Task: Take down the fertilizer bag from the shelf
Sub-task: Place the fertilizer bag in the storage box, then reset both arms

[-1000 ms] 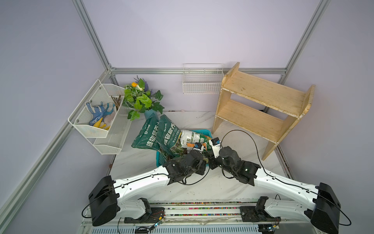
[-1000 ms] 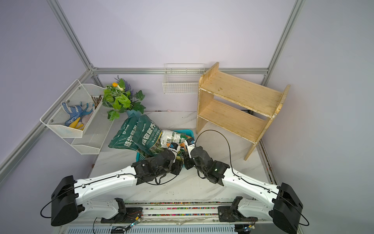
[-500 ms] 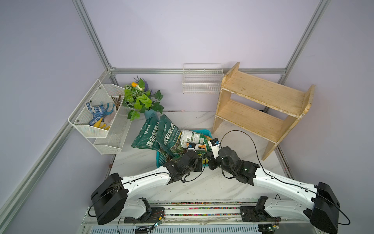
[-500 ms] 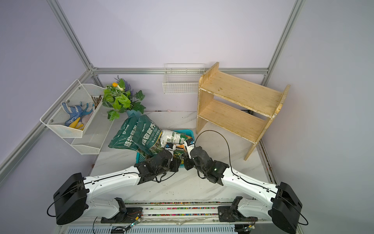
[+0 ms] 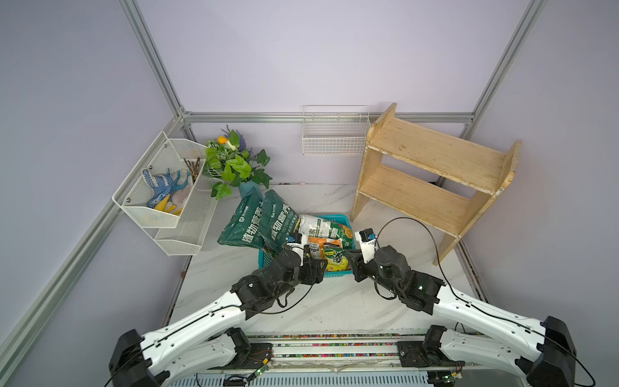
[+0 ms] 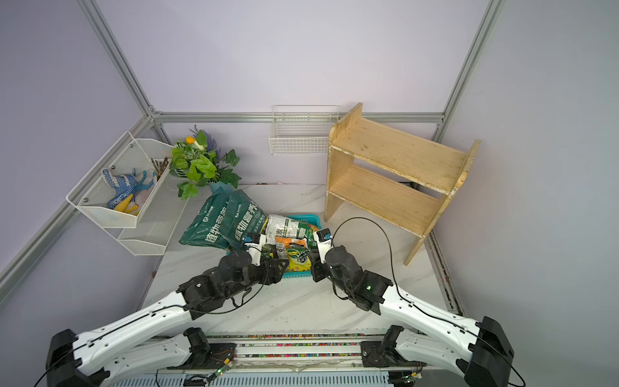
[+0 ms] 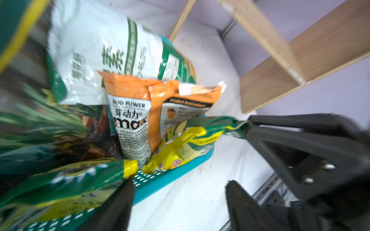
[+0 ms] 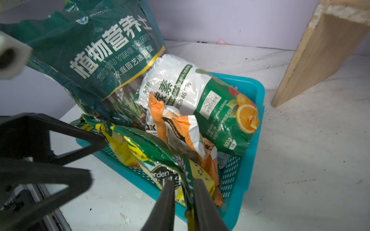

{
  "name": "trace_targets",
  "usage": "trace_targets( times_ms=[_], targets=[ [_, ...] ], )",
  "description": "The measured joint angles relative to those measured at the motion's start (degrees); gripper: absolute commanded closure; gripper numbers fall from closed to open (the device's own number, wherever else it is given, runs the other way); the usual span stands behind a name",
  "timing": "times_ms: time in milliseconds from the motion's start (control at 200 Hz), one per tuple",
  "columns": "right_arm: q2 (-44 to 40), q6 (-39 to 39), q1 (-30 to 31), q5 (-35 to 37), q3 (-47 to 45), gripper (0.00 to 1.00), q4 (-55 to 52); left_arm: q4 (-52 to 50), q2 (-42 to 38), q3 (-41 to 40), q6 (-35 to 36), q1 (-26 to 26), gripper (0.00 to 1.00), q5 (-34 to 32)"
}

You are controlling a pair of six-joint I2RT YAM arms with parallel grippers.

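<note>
Right gripper (image 8: 183,182): fingers narrow, astride fertilizer bag (image 8: 160,152) edge; clamped or not, cannot tell. Left gripper (image 7: 179,182): wide, empty. Bag in teal basket (image 8: 230,176) on marble tabletop (image 8: 300,160). Soil bags (image 8: 100,50) crowd beyond. Shelf (image 5: 432,157) farther off, by lilac wall (image 5: 335,50).

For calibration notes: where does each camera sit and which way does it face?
Both top views: high behind the robot, looking down; left arm, right arm, the teal basket, the shelf.
Left wrist: faces the basket; open left gripper, right gripper.
Right wrist: faces the basket; right gripper astride the yellow-green bag's edge.
Shared: both wrist views show that bag.
</note>
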Motion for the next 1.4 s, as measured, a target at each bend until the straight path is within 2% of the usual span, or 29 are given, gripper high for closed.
trace_targets(
  times_ms=[130,180,200,250,435,485,565,650,840,1040,1165,1290,1400],
  targets=[
    [-2.1,-0.6,-0.2,2.1,-0.8,0.40,0.0,-3.1,-8.7,0.0,0.5,0.0,0.00,-3.7],
    [-2.9,-0.4,-0.2,3.4,-1.2,0.36,0.0,-4.5,-11.5,0.0,0.7,0.0,0.00,-6.6],
    [-3.2,-0.6,-0.2,3.9,-1.3,0.29,0.0,-5.0,-12.3,0.0,0.8,0.0,0.00,-7.9],
    [-4.3,-0.4,-0.2,6.1,-1.9,0.21,-0.1,-6.4,-14.6,0.0,1.2,0.0,0.00,-12.3],
    [-7.8,2.0,-2.6,18.8,-4.7,0.15,-0.2,-9.4,-21.5,-0.1,2.4,1.3,0.00,-33.8],
    [-8.1,2.5,-4.3,21.9,-6.0,0.10,0.1,-10.4,-22.9,-0.2,2.4,2.3,0.00,-38.9],
    [-7.8,3.1,-7.3,25.3,-8.2,0.03,0.5,-11.7,-25.7,-1.2,3.0,3.8,0.00,-44.7],
    [-5.8,3.2,-10.1,28.4,-9.8,0.03,2.1,-12.2,-29.2,-3.2,4.0,5.6,0.00,-49.7],
    [1.6,1.5,-11.2,39.8,-10.7,0.01,7.8,-6.4,-35.0,-13.4,10.0,10.3,0.00,-51.6],
    [5.0,-6.0,-13.6,44.2,-14.9,0.06,17.3,-1.4,-32.9,-22.7,10.3,16.9,0.00,-56.2],
    [7.2,-10.3,-18.8,42.2,-17.1,0.00,25.1,5.1,-27.1,-27.5,10.9,22.8,0.00,-56.9],
    [11.2,-12.6,-26.0,37.9,-18.4,0.00,32.2,12.2,-21.3,-28.0,12.9,26.9,0.00,-56.5],
    [18.1,-14.2,-31.3,33.0,-18.3,0.00,39.4,19.7,-15.9,-28.0,15.1,30.9,0.00,-55.0]
  ],
)
